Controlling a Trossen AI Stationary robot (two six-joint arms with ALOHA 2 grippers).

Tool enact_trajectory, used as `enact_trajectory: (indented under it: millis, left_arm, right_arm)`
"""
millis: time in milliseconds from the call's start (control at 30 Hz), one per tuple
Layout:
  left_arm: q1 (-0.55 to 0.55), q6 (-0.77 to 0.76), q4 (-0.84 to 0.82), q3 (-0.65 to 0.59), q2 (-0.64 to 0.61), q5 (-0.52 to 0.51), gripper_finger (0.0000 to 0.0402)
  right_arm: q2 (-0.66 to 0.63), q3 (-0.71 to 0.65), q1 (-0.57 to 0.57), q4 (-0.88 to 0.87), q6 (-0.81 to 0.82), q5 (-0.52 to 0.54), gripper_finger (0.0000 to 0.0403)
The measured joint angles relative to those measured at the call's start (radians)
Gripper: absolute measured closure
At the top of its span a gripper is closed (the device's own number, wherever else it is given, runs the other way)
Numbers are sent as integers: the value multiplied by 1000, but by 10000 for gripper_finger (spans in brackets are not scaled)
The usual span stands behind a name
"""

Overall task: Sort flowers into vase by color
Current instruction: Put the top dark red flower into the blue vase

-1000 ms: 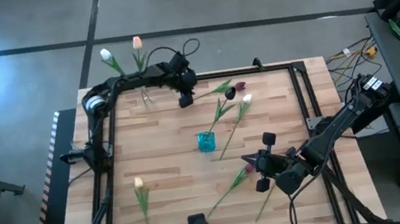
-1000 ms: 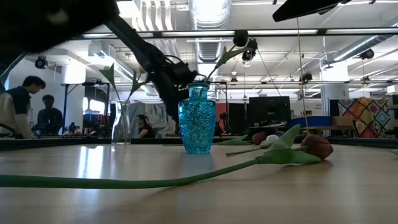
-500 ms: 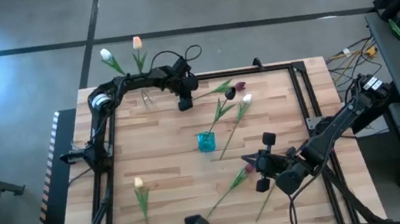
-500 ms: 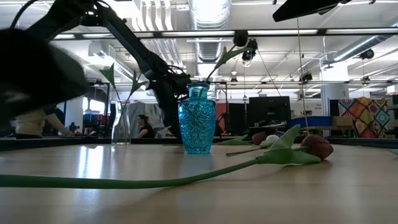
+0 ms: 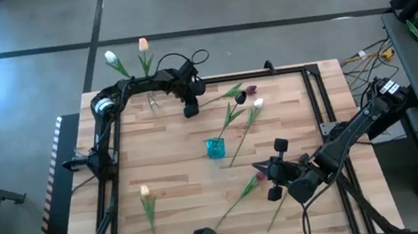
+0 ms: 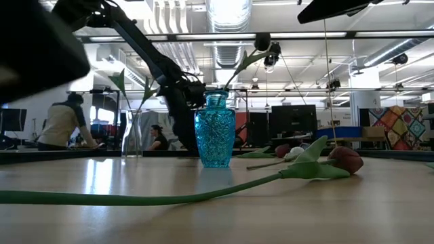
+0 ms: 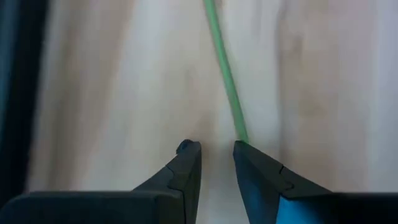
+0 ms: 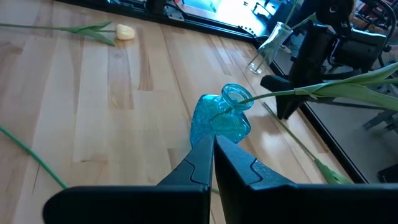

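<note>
Left gripper (image 7: 216, 149) sits low over the pale wood table (image 5: 177, 182), dark wedge fingers at a narrow gap, thin green stem (image 7: 225, 81) ending against one tip. Right gripper (image 8: 212, 144) fully closed, empty, facing the textured blue glass vase (image 8: 220, 121). Other tulips lie scattered flat.

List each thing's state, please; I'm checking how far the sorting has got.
Blue vase: upright, one stem in it.
Clear vase: upright, two tulips in it.
Cream tulip: lying flat, unsorted.
Left gripper: fingers slightly apart at the end of a green stem, not clamping it.
Right gripper: shut, empty.
</note>
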Motion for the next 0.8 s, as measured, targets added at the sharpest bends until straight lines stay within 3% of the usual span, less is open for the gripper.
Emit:
enact_trajectory:
  millis: [267, 500, 800]
  left_arm:
    - [-2, 2, -96, -10, -36, 39, 289]
    - [-3, -11, -63, -46, -36, 18, 257]
    - [-6, -22, -50, -64, -38, -52, 288]
  right_arm:
    - [0, 0, 0, 0, 3, 0, 394]
    - [0, 0, 0, 0, 3, 0, 394]
    - [0, 0, 0, 3, 3, 0, 394]
